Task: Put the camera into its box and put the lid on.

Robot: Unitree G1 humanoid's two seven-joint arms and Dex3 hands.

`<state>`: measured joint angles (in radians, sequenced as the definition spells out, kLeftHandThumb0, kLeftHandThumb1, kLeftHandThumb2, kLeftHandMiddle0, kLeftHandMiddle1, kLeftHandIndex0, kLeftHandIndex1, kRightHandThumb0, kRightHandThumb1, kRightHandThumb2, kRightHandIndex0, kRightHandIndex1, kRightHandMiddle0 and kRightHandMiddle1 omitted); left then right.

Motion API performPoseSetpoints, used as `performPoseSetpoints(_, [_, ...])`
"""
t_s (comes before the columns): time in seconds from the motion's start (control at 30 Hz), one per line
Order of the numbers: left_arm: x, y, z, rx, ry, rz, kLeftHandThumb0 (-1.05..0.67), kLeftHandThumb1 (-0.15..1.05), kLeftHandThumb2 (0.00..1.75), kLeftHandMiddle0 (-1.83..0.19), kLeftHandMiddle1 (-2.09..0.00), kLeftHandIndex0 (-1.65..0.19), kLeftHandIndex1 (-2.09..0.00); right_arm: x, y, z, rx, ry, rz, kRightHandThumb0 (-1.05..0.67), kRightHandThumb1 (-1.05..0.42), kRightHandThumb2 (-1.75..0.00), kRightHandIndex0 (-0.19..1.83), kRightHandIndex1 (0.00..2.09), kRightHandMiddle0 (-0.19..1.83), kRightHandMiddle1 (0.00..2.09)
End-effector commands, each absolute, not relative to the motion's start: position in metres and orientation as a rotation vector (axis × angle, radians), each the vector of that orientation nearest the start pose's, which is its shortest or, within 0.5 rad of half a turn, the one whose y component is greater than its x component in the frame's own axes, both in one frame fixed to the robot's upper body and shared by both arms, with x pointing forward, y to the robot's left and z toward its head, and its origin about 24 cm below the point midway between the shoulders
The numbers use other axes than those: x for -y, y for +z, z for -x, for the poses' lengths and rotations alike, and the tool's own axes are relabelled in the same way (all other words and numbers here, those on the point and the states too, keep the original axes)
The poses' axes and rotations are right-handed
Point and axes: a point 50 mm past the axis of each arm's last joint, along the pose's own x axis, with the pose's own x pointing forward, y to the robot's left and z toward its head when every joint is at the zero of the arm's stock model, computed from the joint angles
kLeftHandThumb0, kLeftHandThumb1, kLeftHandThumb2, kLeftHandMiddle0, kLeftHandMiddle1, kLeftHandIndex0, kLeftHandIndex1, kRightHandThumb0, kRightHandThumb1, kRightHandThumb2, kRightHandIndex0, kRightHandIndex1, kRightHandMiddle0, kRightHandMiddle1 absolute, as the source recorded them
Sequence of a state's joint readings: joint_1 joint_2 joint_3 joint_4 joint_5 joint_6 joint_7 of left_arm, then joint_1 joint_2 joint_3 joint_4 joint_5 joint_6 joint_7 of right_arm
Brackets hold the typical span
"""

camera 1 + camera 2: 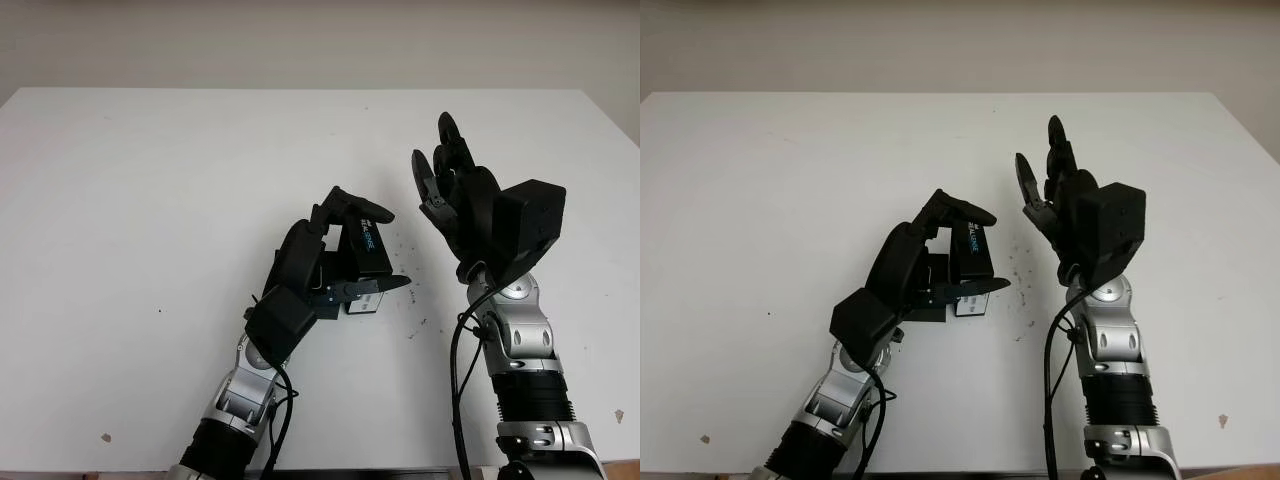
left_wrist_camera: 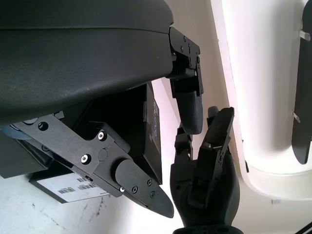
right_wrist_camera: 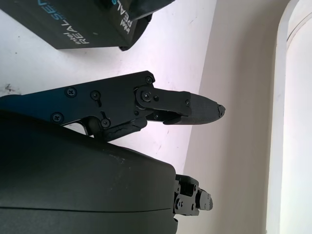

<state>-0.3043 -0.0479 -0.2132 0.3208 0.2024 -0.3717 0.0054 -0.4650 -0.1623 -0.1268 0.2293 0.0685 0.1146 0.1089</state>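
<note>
A black camera box point(image 1: 366, 243) with blue-white lettering and a white barcode label point(image 1: 365, 305) is held near the table's middle, above the surface. My left hand point(image 1: 382, 250) is shut on it, with fingers curled over its top edge and the thumb along its front by the label. The left wrist view shows the box point(image 2: 146, 141) tucked under the palm. My right hand point(image 1: 445, 165) is raised a little to the right of the box, open and holding nothing. In the right wrist view the box point(image 3: 87, 29) lies beyond the fingers point(image 3: 190, 107). The camera itself is not visible.
The white table point(image 1: 150, 200) stretches wide to the left and back. Small dark specks point(image 1: 405, 250) dot the surface just right of the box. A tiny brown mark point(image 1: 105, 437) lies near the front left edge.
</note>
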Motion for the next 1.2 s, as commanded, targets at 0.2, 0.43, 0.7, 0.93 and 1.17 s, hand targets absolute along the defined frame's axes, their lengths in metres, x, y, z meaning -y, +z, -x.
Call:
performPoseSetpoints(0.2, [-0.089,0.104,-0.299,0.488,-0.294,-0.383,-0.18,1.04,0.06,-0.34,-1.67,-0.22,-1.37,0.183,0.122,-0.34,0.144,0.07,0.074,-0.54,-1.05,-0.47,-0.18,0.05,-0.13,0.04])
performPoseSetpoints(0.43, [-0.121,0.127,-0.297,0.553,-0.283,-0.506,-0.13,1.03,0.06,-0.35,-1.4,-0.3,-1.25,0.185,0.122,-0.34,0.137,0.069,0.089,-0.56,-1.05,-0.48,-0.17,0.05,-0.13,0.05])
performPoseSetpoints(0.7, [-0.144,0.143,-0.285,0.491,-0.259,-0.516,-0.13,1.02,0.05,-0.47,-1.41,-0.31,-1.21,0.186,0.123,-0.341,0.132,0.059,0.091,-0.56,-1.05,-0.46,-0.16,0.06,-0.11,0.06])
performPoseSetpoints(0.93, [-0.156,0.143,-0.271,0.409,-0.28,-0.507,-0.18,1.04,0.06,-0.45,-1.29,-0.3,-1.15,0.186,0.124,-0.341,0.131,0.063,0.106,-0.54,-1.05,-0.48,-0.17,0.05,-0.13,0.05])
performPoseSetpoints(1.17, [-0.161,0.134,-0.266,0.351,-0.287,-0.496,-0.21,1.05,0.08,-0.41,-1.33,-0.3,-1.07,0.187,0.124,-0.34,0.14,0.056,0.098,-0.53,-1.05,-0.47,-0.15,0.06,-0.11,0.06])
